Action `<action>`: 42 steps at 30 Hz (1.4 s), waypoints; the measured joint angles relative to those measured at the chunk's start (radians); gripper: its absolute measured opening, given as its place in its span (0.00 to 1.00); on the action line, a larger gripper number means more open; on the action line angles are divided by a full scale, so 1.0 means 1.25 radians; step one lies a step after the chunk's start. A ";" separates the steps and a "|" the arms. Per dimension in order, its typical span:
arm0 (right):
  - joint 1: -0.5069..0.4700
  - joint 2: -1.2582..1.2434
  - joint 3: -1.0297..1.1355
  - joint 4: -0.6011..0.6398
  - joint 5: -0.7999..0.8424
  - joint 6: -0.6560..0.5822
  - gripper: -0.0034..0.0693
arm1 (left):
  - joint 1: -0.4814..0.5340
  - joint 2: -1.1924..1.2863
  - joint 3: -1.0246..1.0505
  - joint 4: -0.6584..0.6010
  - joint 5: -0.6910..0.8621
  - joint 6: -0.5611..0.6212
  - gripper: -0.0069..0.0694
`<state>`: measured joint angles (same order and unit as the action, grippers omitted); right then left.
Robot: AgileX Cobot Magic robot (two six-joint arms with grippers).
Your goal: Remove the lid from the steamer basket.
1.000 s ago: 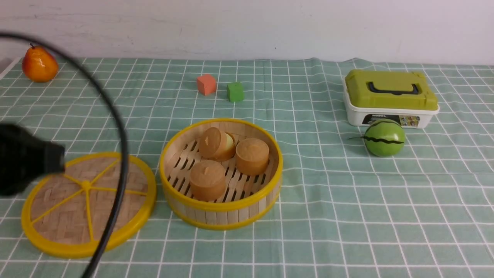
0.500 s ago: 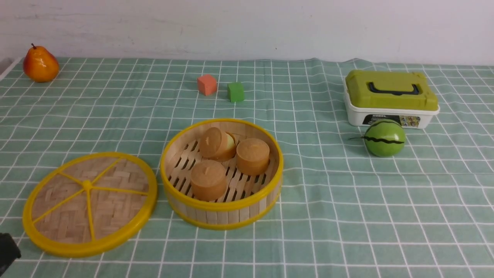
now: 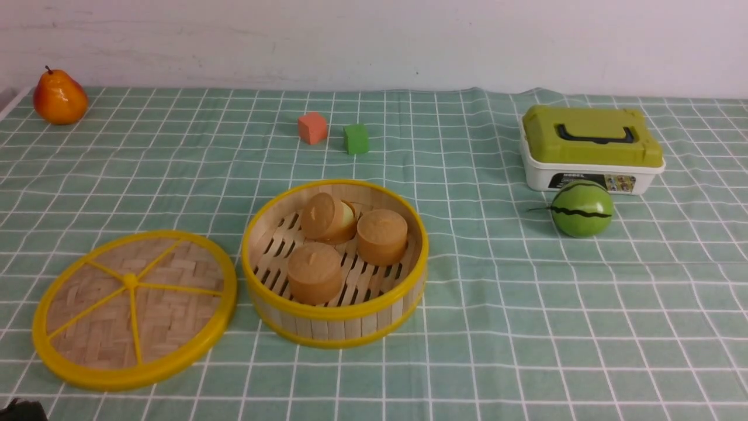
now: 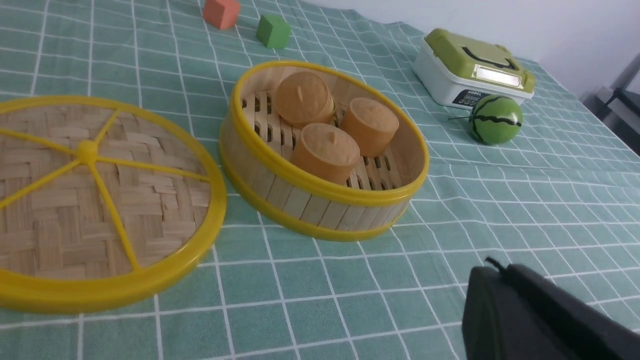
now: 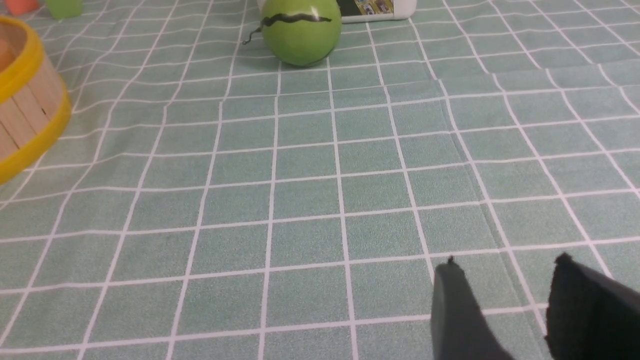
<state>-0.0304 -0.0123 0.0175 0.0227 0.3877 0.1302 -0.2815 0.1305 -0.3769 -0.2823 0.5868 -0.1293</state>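
The lid (image 3: 134,309), a woven bamboo disc with a yellow rim and spokes, lies flat on the cloth just left of the steamer basket (image 3: 335,325). It also shows in the left wrist view (image 4: 90,200). The basket (image 4: 320,202) stands uncovered and holds three brown round buns (image 3: 315,272). My left gripper (image 4: 495,267) is shut and empty, well above the cloth in front of the basket; only a black sliver of it shows at the front view's bottom left corner. My right gripper (image 5: 507,265) is open and empty over bare cloth, well right of the basket (image 5: 25,125).
A green striped ball (image 3: 582,208) sits in front of a white box with an olive-green lid (image 3: 591,147) at the right. An orange cube (image 3: 312,128) and a green cube (image 3: 356,139) lie behind the basket. A pear (image 3: 59,97) is at the far left.
My left arm and its cable have pulled back from over the lid, down and left out of the front view. The lid and basket have not moved.
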 joint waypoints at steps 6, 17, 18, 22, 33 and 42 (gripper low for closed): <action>0.000 0.000 0.000 0.000 0.000 0.000 0.38 | 0.000 0.000 0.019 0.003 -0.015 0.000 0.07; 0.000 0.000 0.000 0.000 0.000 0.000 0.38 | 0.044 -0.003 0.234 0.188 -0.228 -0.121 0.08; 0.000 0.000 0.000 0.000 0.000 0.000 0.38 | 0.054 -0.007 0.256 0.191 -0.255 -0.131 0.08; 0.000 0.000 0.000 0.000 0.000 0.000 0.38 | 0.088 -0.056 0.318 0.198 -0.312 -0.140 0.08; 0.000 0.000 0.000 0.000 0.000 0.000 0.38 | 0.112 -0.113 0.326 0.217 -0.176 -0.144 0.09; 0.000 0.000 0.000 0.000 0.000 0.000 0.38 | 0.129 -0.113 0.326 0.220 -0.165 -0.146 0.09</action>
<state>-0.0304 -0.0123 0.0175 0.0227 0.3877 0.1302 -0.1204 -0.0109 0.0304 -0.0073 0.3808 -0.3112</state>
